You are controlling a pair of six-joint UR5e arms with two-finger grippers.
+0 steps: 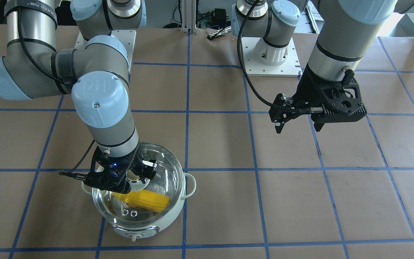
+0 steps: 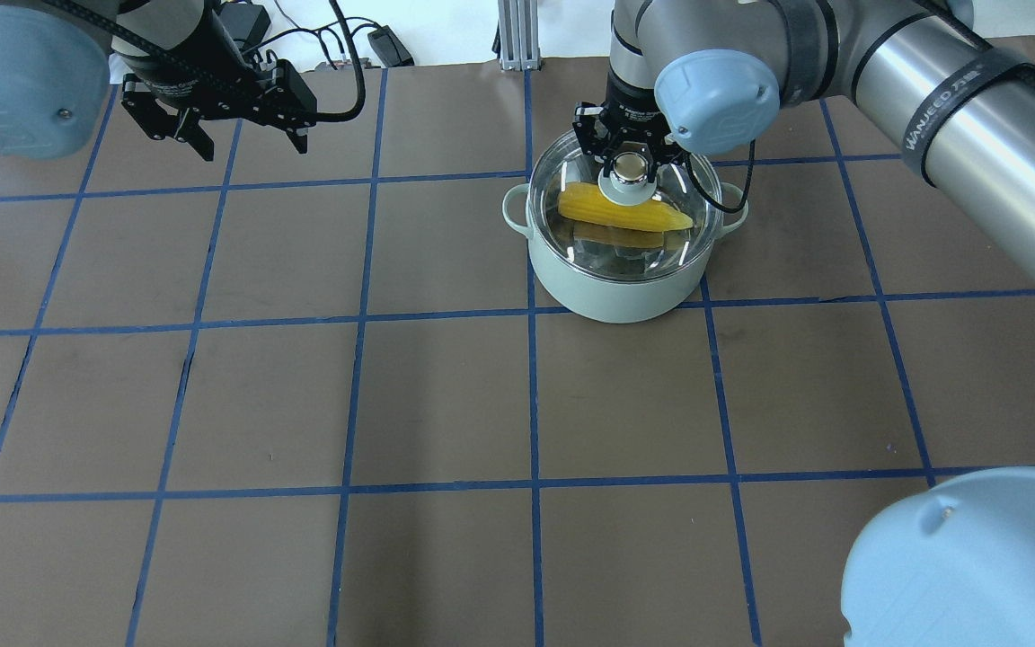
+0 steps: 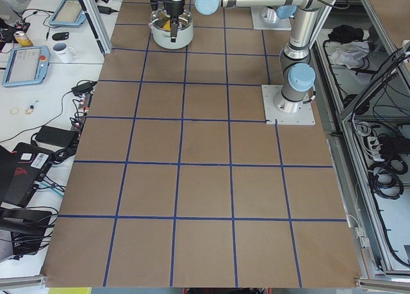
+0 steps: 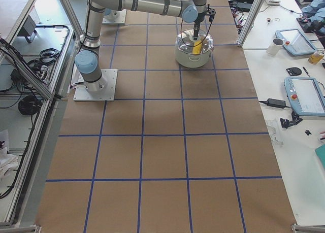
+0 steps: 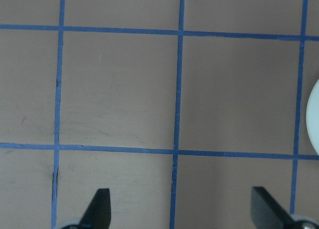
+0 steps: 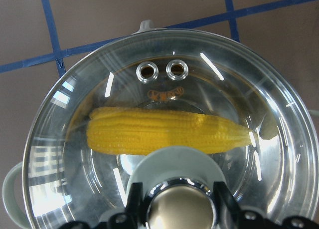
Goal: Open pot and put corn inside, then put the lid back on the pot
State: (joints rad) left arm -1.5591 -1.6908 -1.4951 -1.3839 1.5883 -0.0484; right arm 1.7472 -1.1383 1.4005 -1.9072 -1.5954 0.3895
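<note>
Right wrist-mounted view has the best seat: the corn (image 6: pixel 164 131) lies flat inside the pot (image 2: pixel 612 292), seen straight through the glass of the lid (image 6: pixel 239 89) that covers the pot's mouth. From overhead the lid looks level on the rim, though I cannot say it is fully seated. The right hand (image 2: pixel 629 162) is down over the centre, its 2 fingers narrow and pressed against either side of the knob (image 6: pixel 179 211), so it has hold of the lid. The left hand (image 1: pixel 298 128) hangs wide and empty over bare surface (image 2: pixel 446 404), well apart from the pot. My read: the corn is in and this is the last step, lid back on. The next move calls for a clean release, fingers spreading without dragging the knob sideways, then a straight lift clear.
</note>
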